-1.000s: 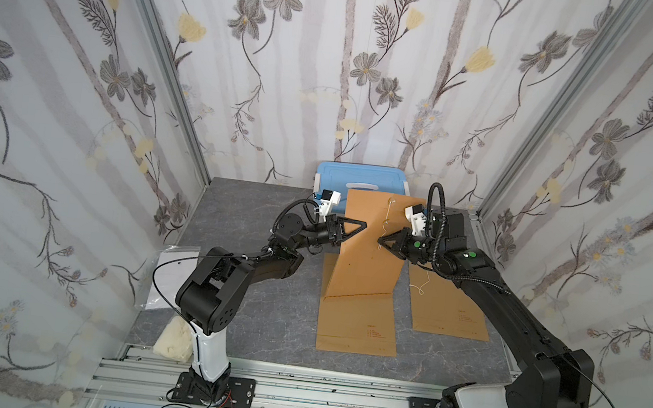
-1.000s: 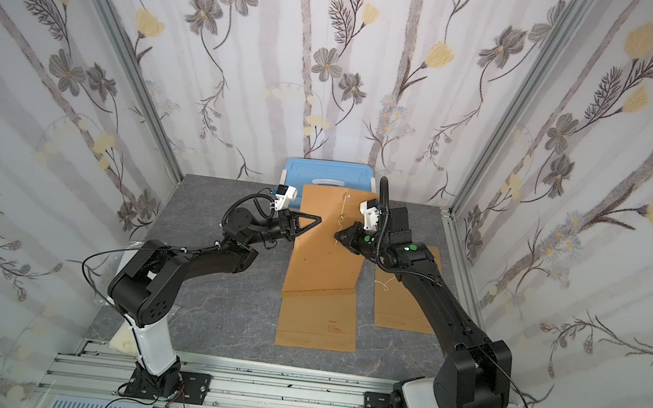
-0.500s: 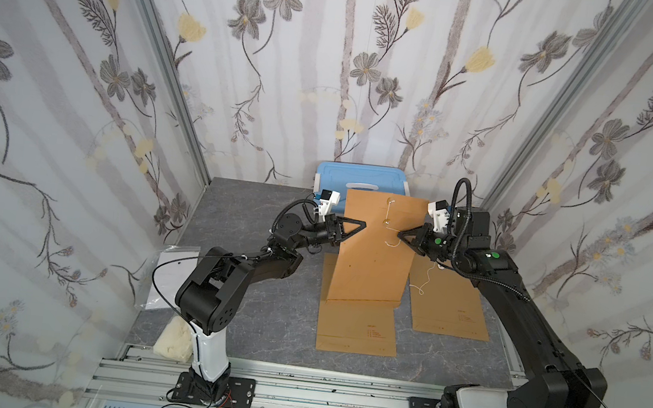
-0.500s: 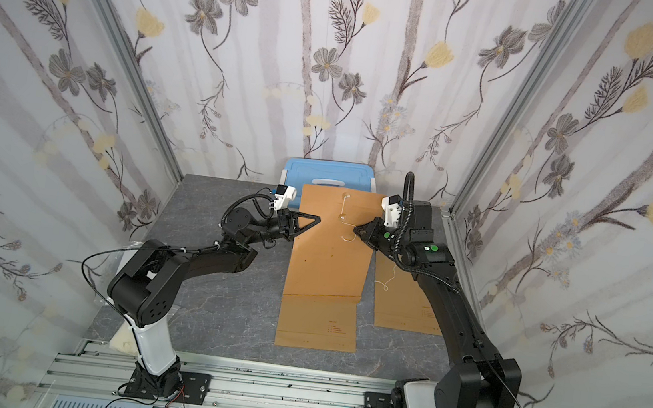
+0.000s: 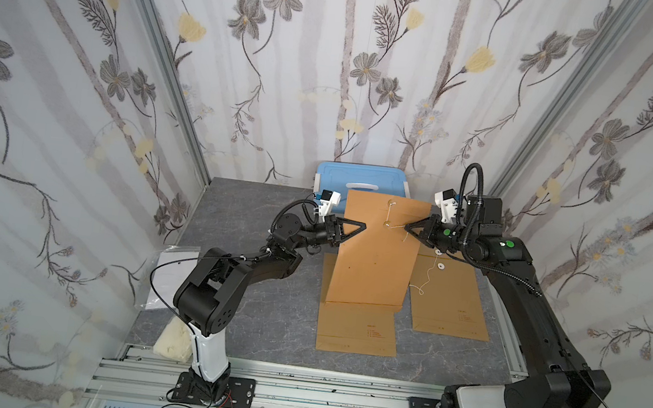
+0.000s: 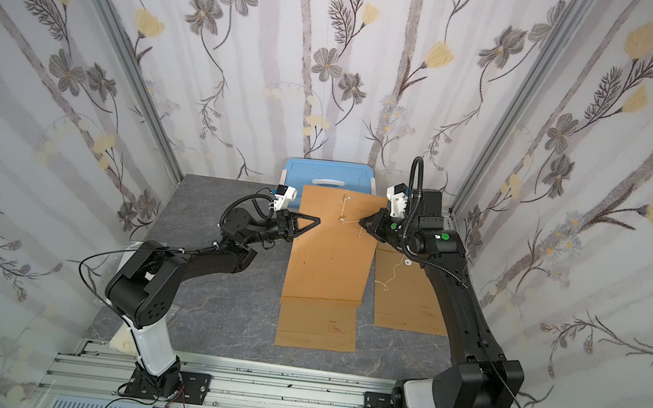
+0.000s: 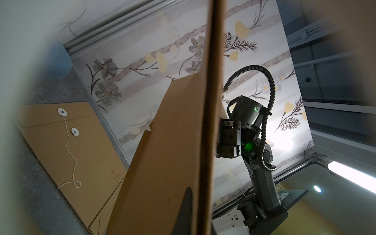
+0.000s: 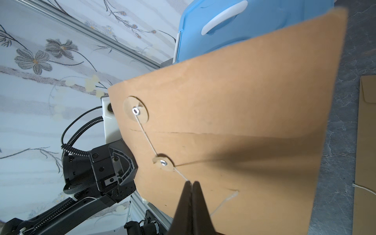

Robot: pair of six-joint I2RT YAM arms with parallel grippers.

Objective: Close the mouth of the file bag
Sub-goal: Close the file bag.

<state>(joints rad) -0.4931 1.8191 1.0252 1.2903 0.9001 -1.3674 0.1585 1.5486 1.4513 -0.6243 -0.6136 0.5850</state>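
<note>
The file bag (image 5: pixel 373 256) was matt brown kraft paper, its string (image 8: pixel 149 137) thin pale twine; the box (image 5: pixel 341 173) was smooth blue plastic, the tabletop (image 5: pixel 262 311) grey, marble-patterned, matt.

1. Your top views are bright and evenly lit, sharp throughout; shadows on the table (image 5: pixel 233 202) are faint, and the walls (image 5: pixel 77 101) bow toward the edges.
2. From the left wrist you get glare from a strip lamp (image 7: pixel 352 177), with blurred pale smears around the rim.
3. From the right wrist, a broad soft shadow crosses the envelope (image 8: pixel 223 122).
</note>
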